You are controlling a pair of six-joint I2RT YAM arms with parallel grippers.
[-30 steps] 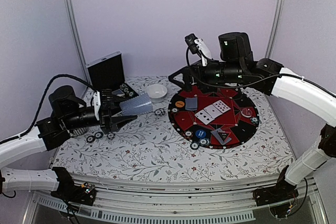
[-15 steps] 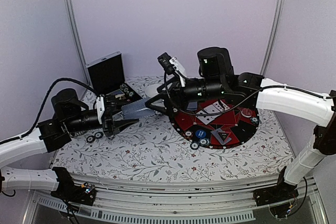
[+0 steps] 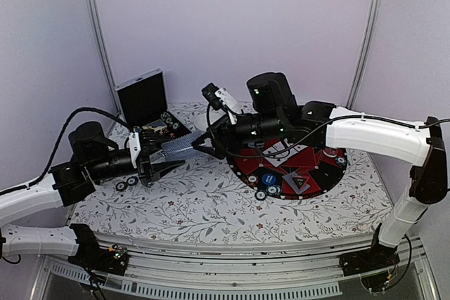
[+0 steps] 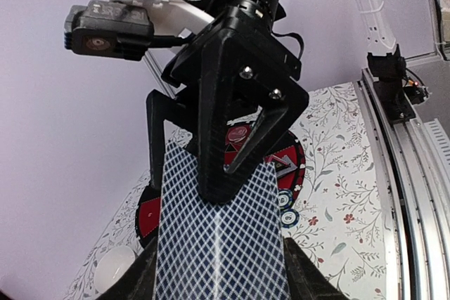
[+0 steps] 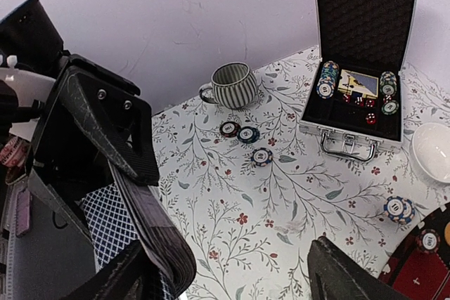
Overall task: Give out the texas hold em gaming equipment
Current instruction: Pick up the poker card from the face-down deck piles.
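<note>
My left gripper (image 3: 153, 157) is shut on a deck of playing cards (image 3: 178, 147) with blue diamond backs, held above the left of the table. In the left wrist view the deck (image 4: 219, 244) sticks out between my fingers. My right gripper (image 3: 200, 143) has reached the deck's far end, open. One of its fingers (image 4: 215, 166) lies over the top card, and the other stands at the deck's left corner. In the right wrist view the deck's edge (image 5: 151, 233) runs beside one finger. Face-up cards and chips lie on the round red-and-black mat (image 3: 320, 173).
An open silver-edged case (image 5: 358, 68) with chips stands at the back left, beside a striped mug (image 5: 232, 86). Loose chips (image 5: 247, 135) lie on the flowered cloth, and more chips (image 3: 126, 184) lie under my left arm. A white bowl (image 5: 432, 149) sits near the mat.
My right arm swung left from above the mat to the deck's far end, and its jaws narrowed a little. The left gripper kept the deck, tilting it slightly lower.
</note>
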